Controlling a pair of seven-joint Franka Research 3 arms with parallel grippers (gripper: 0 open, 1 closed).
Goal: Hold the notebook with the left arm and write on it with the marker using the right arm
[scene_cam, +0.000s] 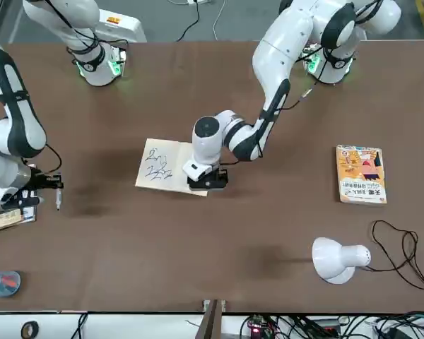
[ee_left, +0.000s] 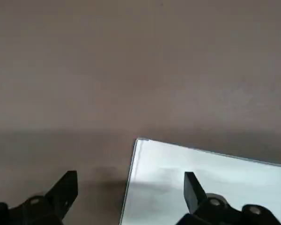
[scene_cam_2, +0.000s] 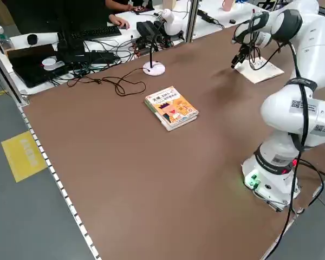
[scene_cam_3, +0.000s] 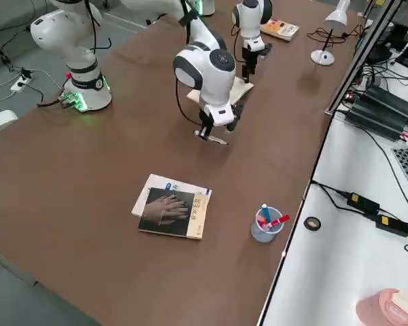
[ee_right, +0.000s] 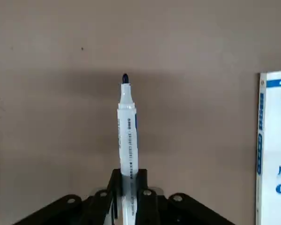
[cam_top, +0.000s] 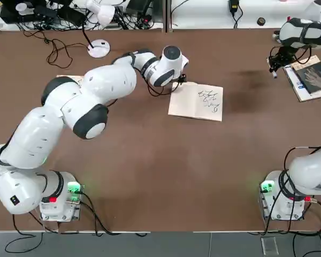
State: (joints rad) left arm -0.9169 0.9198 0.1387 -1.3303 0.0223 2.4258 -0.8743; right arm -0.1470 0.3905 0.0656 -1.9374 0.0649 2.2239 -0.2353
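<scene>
1. Brown surface [cam_top: 150, 160] with cables and clutter along the far edge.
2. Notebook [cam_top: 196, 101] lying flat mid-surface, scribbled page up.
3. Left gripper [scene_cam: 207, 178] planted on its left edge, fingers spread open across that edge.
4. Right gripper [ee_right: 129, 187] far right, clamped on the marker [ee_right: 127, 124], tip pointing sideways.
5. Notebook well left of the marker; probably a leftward reach needed.
</scene>
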